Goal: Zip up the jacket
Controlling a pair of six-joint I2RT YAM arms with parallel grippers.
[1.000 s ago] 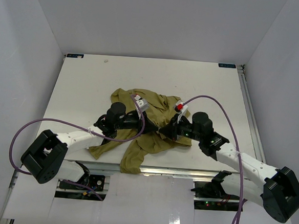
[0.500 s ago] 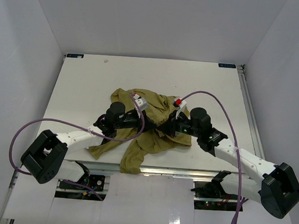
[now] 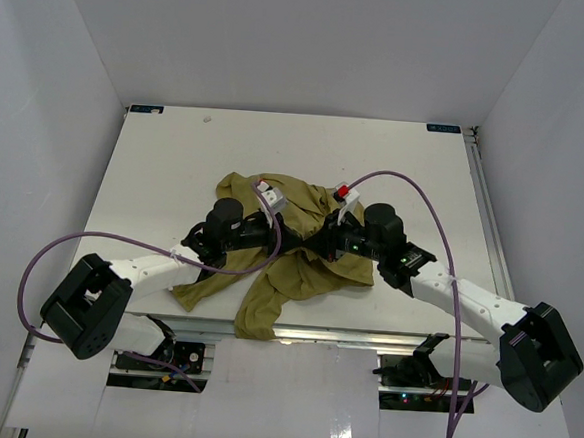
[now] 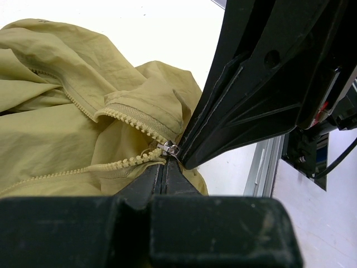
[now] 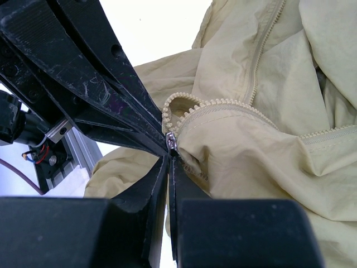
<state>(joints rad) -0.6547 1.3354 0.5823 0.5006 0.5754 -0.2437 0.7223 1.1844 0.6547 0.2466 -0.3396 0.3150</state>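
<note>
Surface (image 3: 155, 169): white, walled in white; jacket (image 3: 298, 275) lies crumpled at its near middle.
Left end effector (image 4: 163, 167): pinched shut on jacket just under slider (image 4: 169, 148), likely anchoring the zipper taut.
Right end effector (image 5: 169, 159): tip to tip with it, fingers closed narrow on jacket at slider, apparently to draw it along.

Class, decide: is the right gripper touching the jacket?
Touching. In the right wrist view the right gripper has its jaws closed on the jacket just below the zipper slider, no gap.
</note>
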